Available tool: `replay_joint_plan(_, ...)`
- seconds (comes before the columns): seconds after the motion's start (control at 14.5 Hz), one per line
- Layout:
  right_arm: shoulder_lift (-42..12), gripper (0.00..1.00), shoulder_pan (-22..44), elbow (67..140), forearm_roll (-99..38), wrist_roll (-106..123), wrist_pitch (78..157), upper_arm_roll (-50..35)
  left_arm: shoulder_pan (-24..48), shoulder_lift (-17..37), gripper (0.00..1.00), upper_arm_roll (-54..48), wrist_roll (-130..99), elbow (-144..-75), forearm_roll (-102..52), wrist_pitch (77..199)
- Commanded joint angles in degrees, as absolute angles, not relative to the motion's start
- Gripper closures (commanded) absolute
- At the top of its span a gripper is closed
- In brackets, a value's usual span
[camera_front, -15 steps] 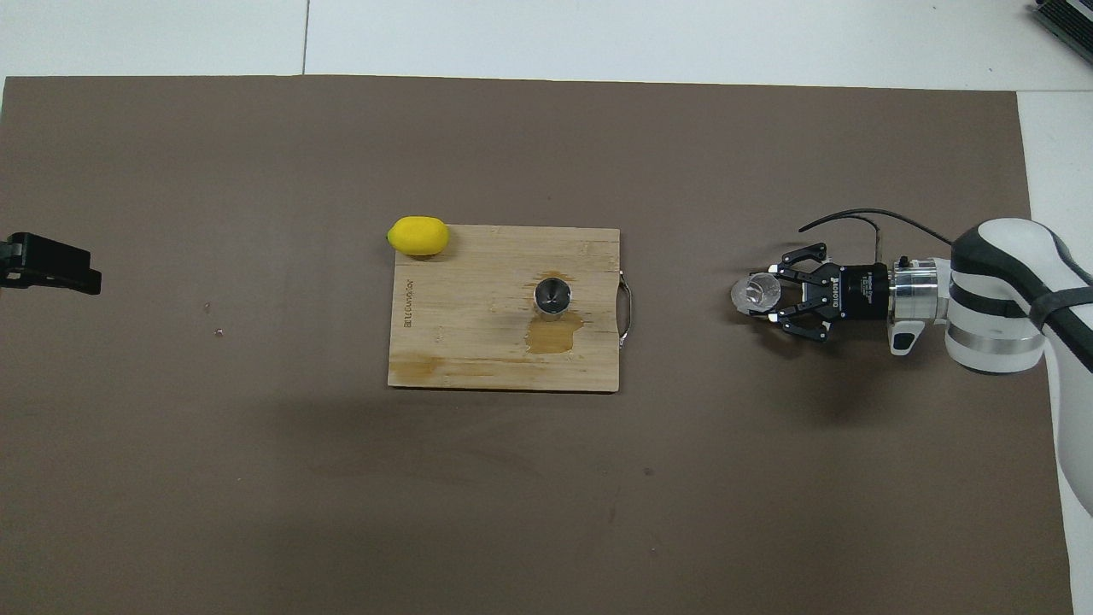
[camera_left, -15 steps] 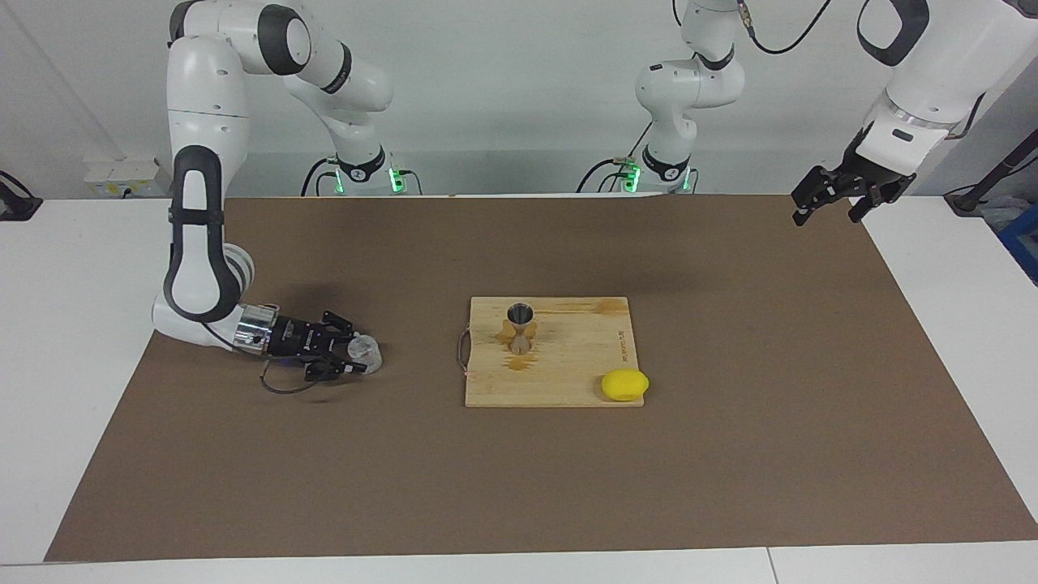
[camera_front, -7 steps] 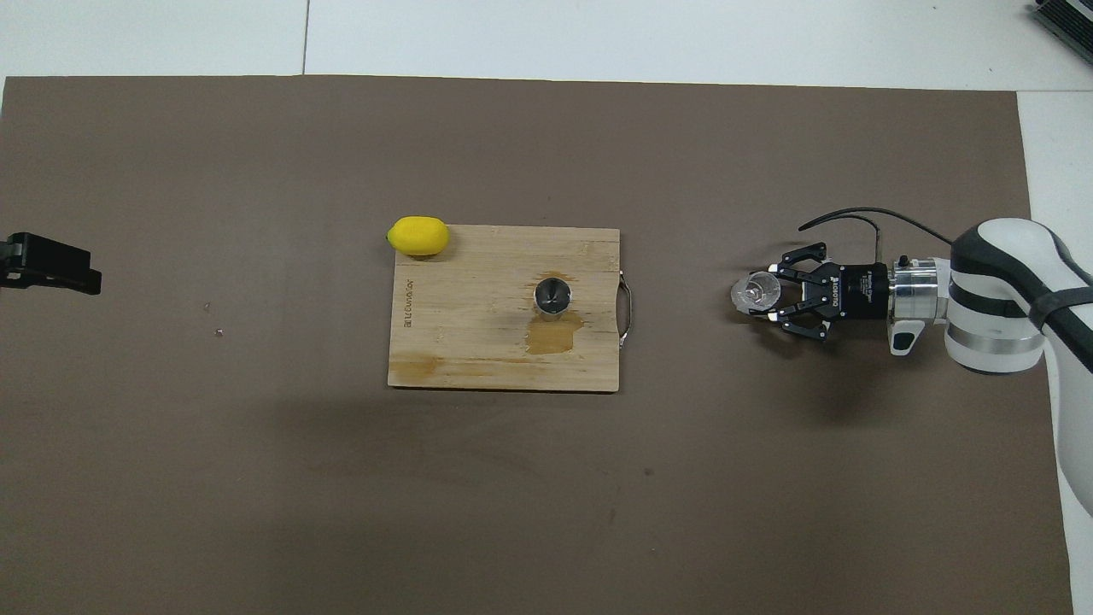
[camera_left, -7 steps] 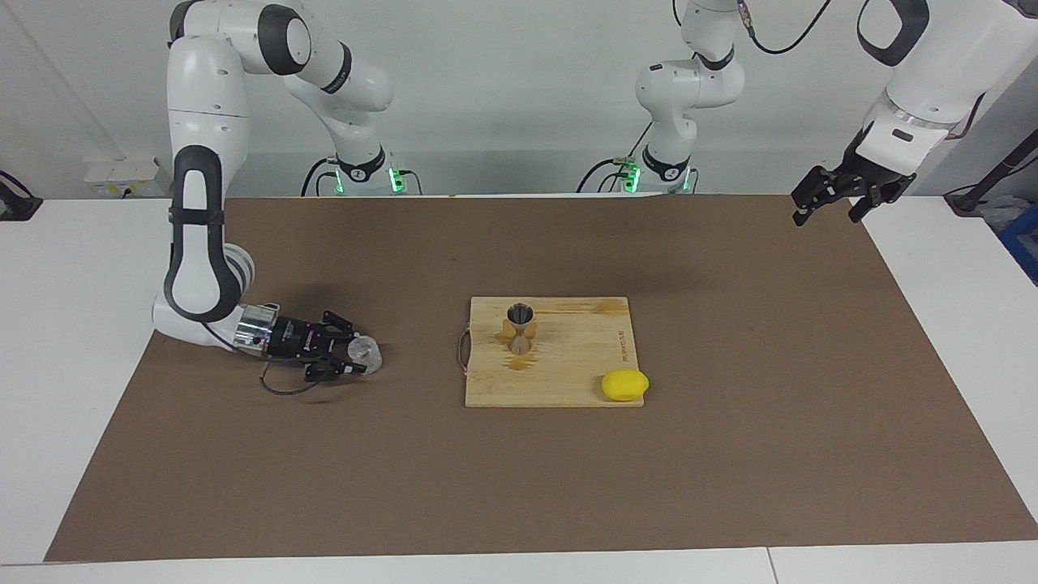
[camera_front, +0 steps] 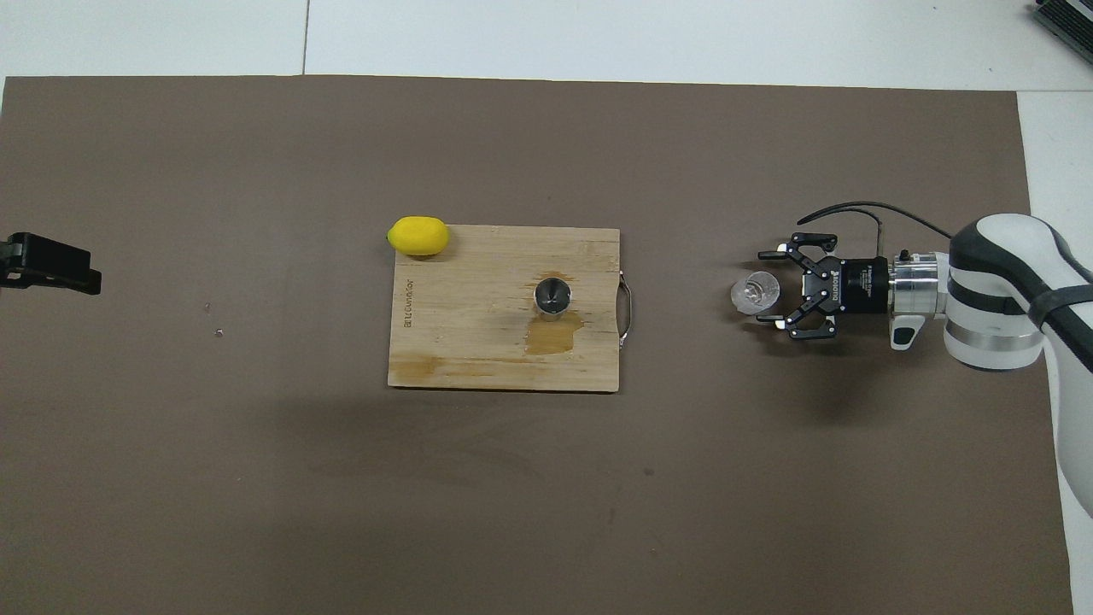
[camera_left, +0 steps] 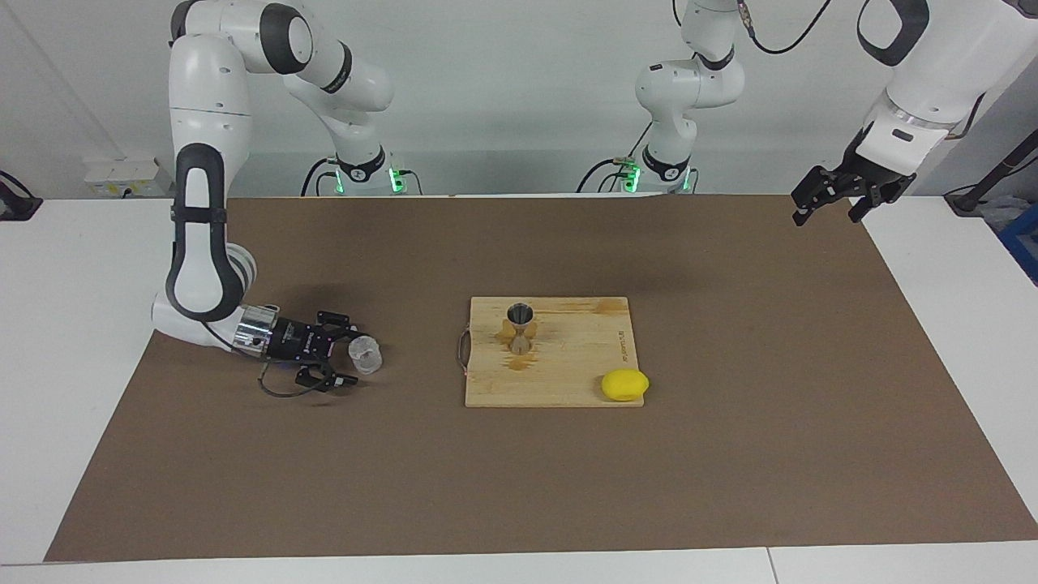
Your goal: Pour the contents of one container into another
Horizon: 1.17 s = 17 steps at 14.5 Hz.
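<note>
The small clear glass cup [camera_left: 366,354] [camera_front: 755,292] stands on the brown mat toward the right arm's end of the table. My right gripper [camera_left: 352,354] [camera_front: 768,286] lies low and level at the cup, open, one fingertip at each side of it and apart from the glass. The silver hourglass jigger [camera_left: 519,325] [camera_front: 552,296] stands upright on the wooden cutting board [camera_left: 568,367] [camera_front: 478,342]. My left gripper [camera_left: 827,204] [camera_front: 51,265] waits open, raised over the mat's edge at the left arm's end.
A yellow lemon [camera_left: 624,384] [camera_front: 417,236] rests at a corner of the board toward the left arm's end of the table. A wet brown patch [camera_front: 553,335] marks the board beside the jigger. The board's wire handle [camera_front: 628,312] faces the cup.
My right gripper was shut on the cup; its fingers have spread and let it go. The cup now stands free on the mat. The left arm has not moved.
</note>
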<state>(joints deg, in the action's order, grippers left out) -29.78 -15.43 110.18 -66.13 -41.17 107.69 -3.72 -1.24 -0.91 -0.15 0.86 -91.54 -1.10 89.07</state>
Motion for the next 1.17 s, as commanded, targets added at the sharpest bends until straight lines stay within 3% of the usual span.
replay_joint_plan(0.0,-26.12,0.01,-16.26,110.83,-63.83,-40.34,106.53,-3.96,-2.02,-2.20,0.00,-0.97,0.53,-92.81,0.00,89.12)
replay_joint_plan(0.41,-15.22,0.00,-16.00,110.83,-52.67,-41.40,105.64,-3.87,-2.02,-2.20,0.00,-0.97,0.53,-92.90,0.00,89.12)
replay_joint_plan(0.69,-9.77,0.00,-13.29,109.69,-43.09,-40.70,110.28,-3.87,-2.02,-2.20,0.00,-0.97,0.53,-92.90,0.00,89.12)
replay_joint_plan(0.96,-7.56,0.00,-8.19,104.95,-18.52,-38.33,111.71,-4.13,-2.02,-2.20,0.00,-0.97,0.53,-92.90,0.00,89.12)
replay_joint_plan(1.1,-5.37,0.00,-6.25,104.85,-12.77,-35.96,111.80,-4.04,-2.02,-2.28,0.00,-0.97,0.53,-92.81,0.00,89.12)
